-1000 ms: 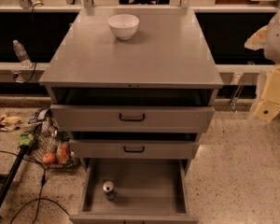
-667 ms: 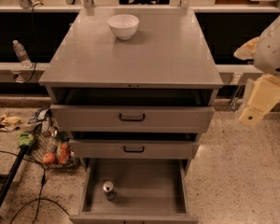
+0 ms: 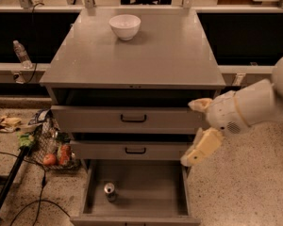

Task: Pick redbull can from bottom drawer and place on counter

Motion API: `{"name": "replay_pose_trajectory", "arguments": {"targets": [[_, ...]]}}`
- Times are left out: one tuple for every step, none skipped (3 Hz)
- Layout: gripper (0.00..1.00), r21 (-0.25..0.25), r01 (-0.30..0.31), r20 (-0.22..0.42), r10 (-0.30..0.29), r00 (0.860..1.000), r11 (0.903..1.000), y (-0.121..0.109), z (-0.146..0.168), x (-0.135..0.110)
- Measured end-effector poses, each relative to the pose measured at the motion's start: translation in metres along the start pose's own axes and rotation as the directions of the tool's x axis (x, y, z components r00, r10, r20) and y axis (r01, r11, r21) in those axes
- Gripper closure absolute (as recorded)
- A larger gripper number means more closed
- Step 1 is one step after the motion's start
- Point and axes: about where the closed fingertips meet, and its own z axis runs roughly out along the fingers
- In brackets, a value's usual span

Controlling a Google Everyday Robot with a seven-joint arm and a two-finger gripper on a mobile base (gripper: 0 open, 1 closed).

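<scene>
The tool [image 3: 191, 133] hangs released above the right side of the bottom drawer [image 3: 146, 187]. Descend leftward, then straddle the upright redbull can [image 3: 109, 190] squarely

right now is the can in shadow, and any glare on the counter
Camera view: the can, upright in the bottom drawer, is lit, top shining; the counter shows only soft sheen, no hard glare; the hand hangs above that drawer's right edge.
</scene>
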Motion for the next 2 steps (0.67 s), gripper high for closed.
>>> {"name": "replay_pose_trajectory", "arguments": {"targets": [[0.0,-0.052,-0.019,0.242,0.032,0.97,0.9984,0.0141,0.0834,-0.009],[0.0,-0.036,-0.013,0.238,0.021,0.971,0.9993,0.0095,0.0822,-0.0137]]}}
